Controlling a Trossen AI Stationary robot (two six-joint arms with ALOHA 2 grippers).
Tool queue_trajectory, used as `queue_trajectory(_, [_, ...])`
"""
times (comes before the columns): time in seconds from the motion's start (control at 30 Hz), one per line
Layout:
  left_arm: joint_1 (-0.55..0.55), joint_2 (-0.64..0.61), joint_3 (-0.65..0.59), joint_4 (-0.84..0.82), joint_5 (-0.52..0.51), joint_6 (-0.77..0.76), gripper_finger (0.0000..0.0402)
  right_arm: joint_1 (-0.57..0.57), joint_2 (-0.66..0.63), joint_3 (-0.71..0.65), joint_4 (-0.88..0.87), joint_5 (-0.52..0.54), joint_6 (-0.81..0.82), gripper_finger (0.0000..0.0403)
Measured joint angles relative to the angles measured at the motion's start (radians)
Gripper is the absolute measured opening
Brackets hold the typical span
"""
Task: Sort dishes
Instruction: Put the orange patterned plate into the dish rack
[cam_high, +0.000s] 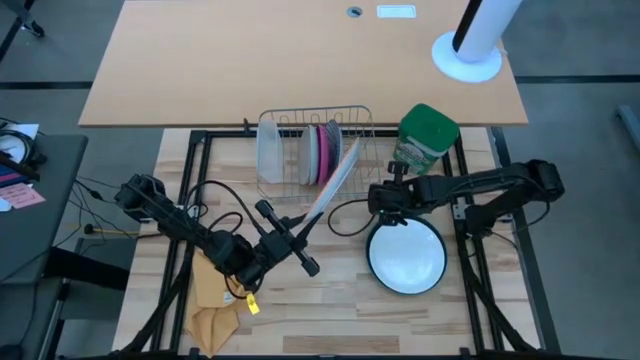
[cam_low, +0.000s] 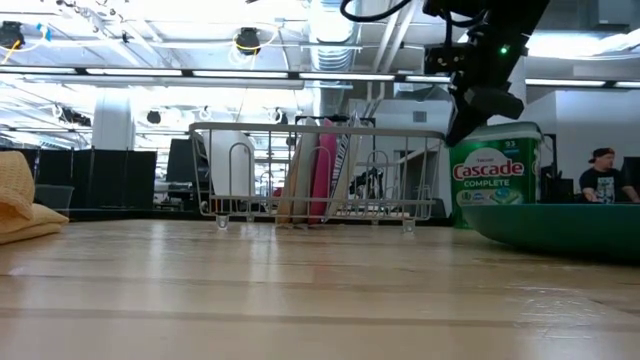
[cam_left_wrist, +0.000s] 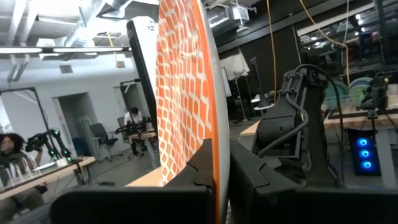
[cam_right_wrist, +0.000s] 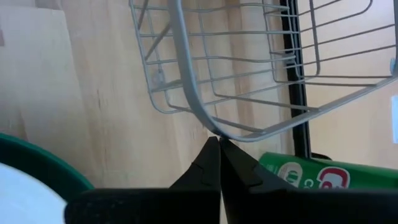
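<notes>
1. Orange-and-white patterned plate (cam_left_wrist: 183, 93) is pinched edge-on in my left gripper (cam_high: 262, 250), fingers shut tight on its rim. It angles up toward the wire rack (cam_high: 285, 123), so it looks ready to slot in upright.
2. My right gripper (cam_high: 388, 196) sits at the rack's right near corner, jaws fully shut. Tips touch the rim wire or sit just under it; I can't tell whether anything is gripped. Probably steadying the rack.
3. Racked already: magenta-pink plate (cam_high: 327, 152) and grey plate (cam_high: 311, 152), standing on edge between the thin wires.
4. Large white plate (cam_high: 405, 257), dark green rim, lies flat on the wood right of centre, not yet sorted.
5. Plates are round, flat and glossy; I expect a slippery rim grip.
</notes>
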Motion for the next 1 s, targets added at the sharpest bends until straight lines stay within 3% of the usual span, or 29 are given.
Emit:
queue_trajectory(0.43, [0.0,0.0,-0.001,-0.007,-0.002,0.002,0.0007,0.001,0.0,0.0,0.022,-0.016,-0.009,0.0])
queue_trajectory(0.7, [0.001,0.001,-0.001,0.03,-0.102,0.071,0.0007,0.003,0.0,0.0,0.086,-0.035,-0.036,0.0])
queue_trajectory(1.0, [0.026,0.001,-0.001,-0.004,-0.094,0.012,0.0007,0.002,0.0,0.0,0.125,-0.069,-0.037,0.0])
